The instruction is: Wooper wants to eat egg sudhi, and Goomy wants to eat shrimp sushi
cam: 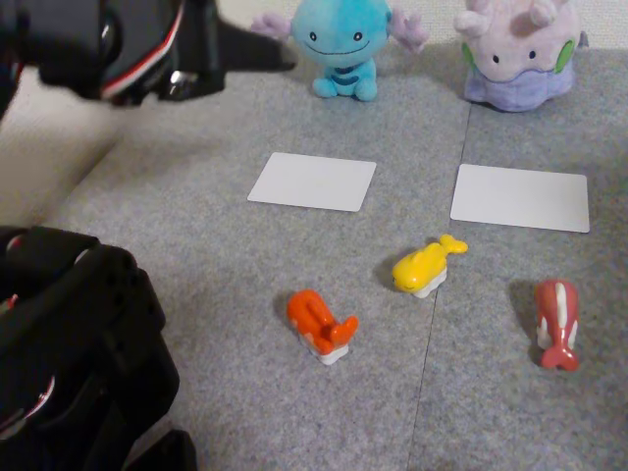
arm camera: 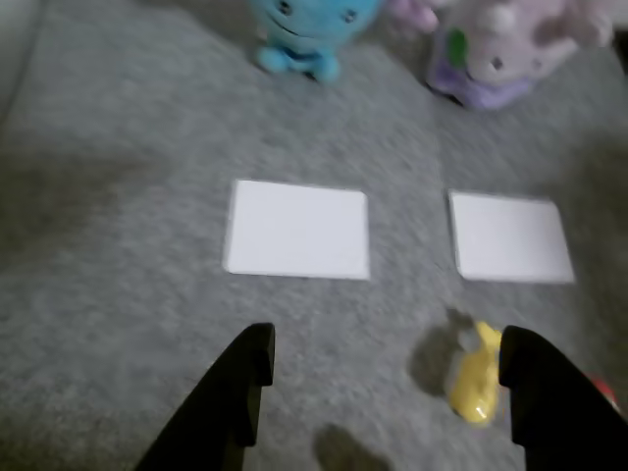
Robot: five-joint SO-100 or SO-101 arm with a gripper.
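**Gripper wide to the left of the sushi row**

Here, your egg sudhi [cam: 426,265] lies on the grey mat [cam: 196,245], between the shrimp sushi [cam: 320,325] and a red-and-white striped piece [cam: 556,323]. Behind sit two blank white cards [cam: 312,182], one before Wooper [cam: 343,44], one before Goomy [cam: 515,54]. Your gripper [arm camera: 383,368] hangs spread, empty, the yellow piece by its right finger [arm camera: 535,388] in the wrist view. No writing is legible.

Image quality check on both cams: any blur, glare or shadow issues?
Wrist view: soft and blurred throughout, Wooper and the egg sushi smeared; the open end effector reads as a dark silhouette. Fixed view: sharper on the toys, the shrimp sushi has crisp edges, while the near arm is out of focus; light is even, shadows soft, white cards bright but no glare.
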